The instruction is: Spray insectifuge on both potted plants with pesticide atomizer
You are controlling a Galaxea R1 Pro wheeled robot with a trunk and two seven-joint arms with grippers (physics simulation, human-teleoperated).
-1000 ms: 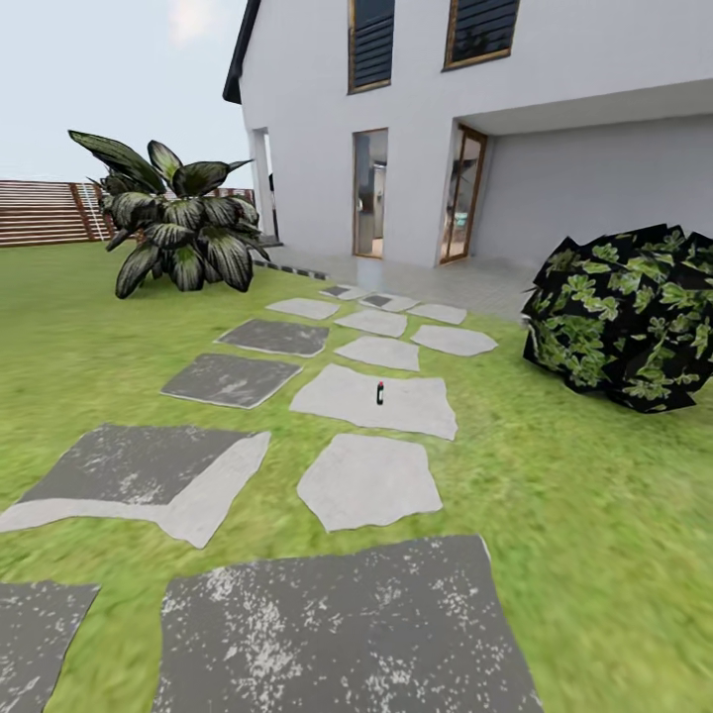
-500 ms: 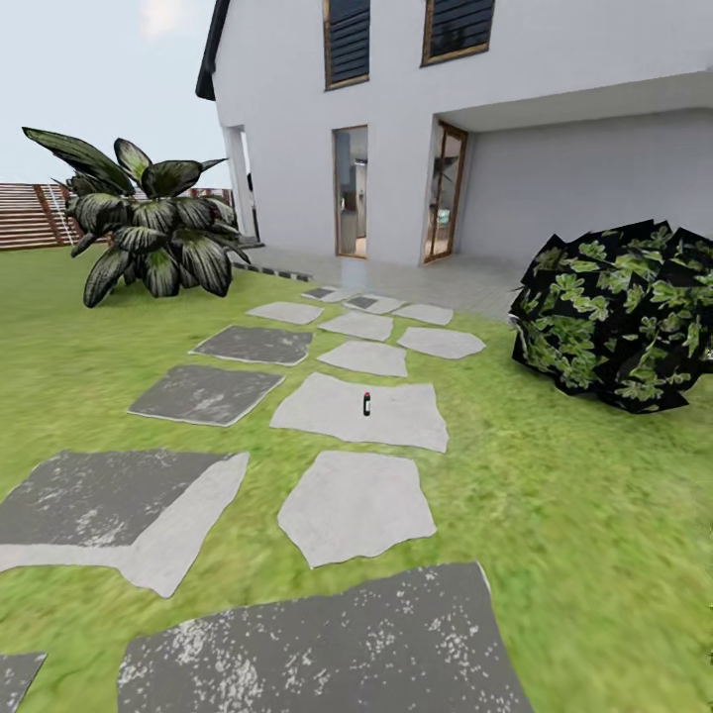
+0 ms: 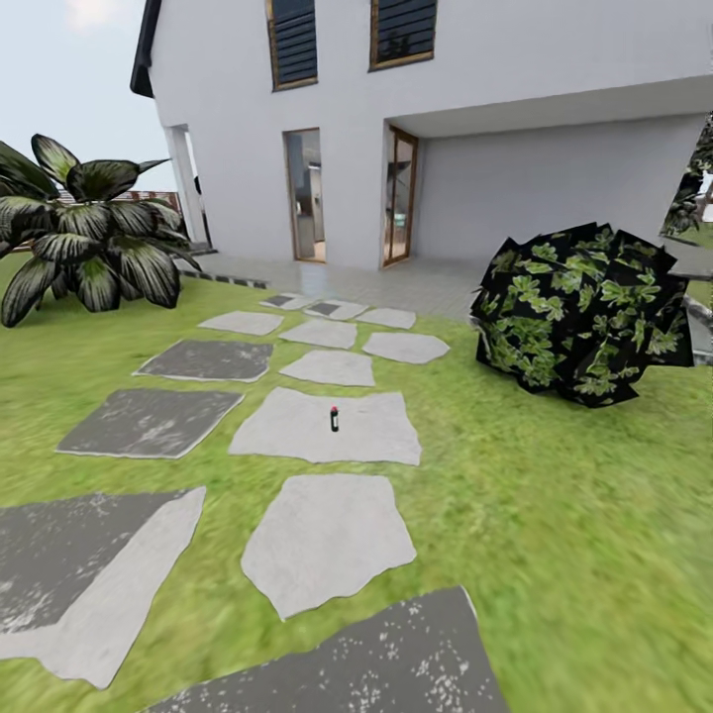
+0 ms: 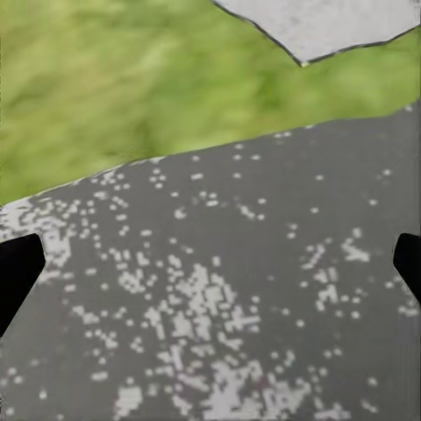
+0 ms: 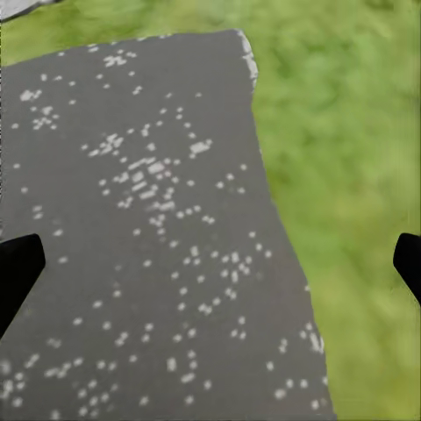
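Both grippers show as dark fingertips at the side edges of their wrist views. On the left gripper (image 4: 210,267), the fingertips (image 4: 17,272) stand wide apart with nothing between them, over a dark grey speckled stepping stone (image 4: 228,289); green lawn (image 4: 105,88) and the corner of a paler stone lie beyond it. On the right gripper (image 5: 210,267), the fingertips (image 5: 17,272) are spread just as wide and hold nothing, above dark speckled paving (image 5: 140,219) that borders grass (image 5: 351,175).

From the head view, the pesticide atomizer (image 3: 334,419) stands upright near the middle of a pale stepping stone (image 3: 297,431), well ahead of the robot in the garden (image 3: 555,515). More flat stones, some pale and some dark, run from the foreground toward a white house (image 3: 515,59) with wood-framed glass doors (image 3: 398,198). A broad-leaved striped plant (image 3: 89,238) grows at the left of the lawn, and a dark, rounded, leafy bush (image 3: 579,312) sits to the right of the path, well apart from the atomizer.
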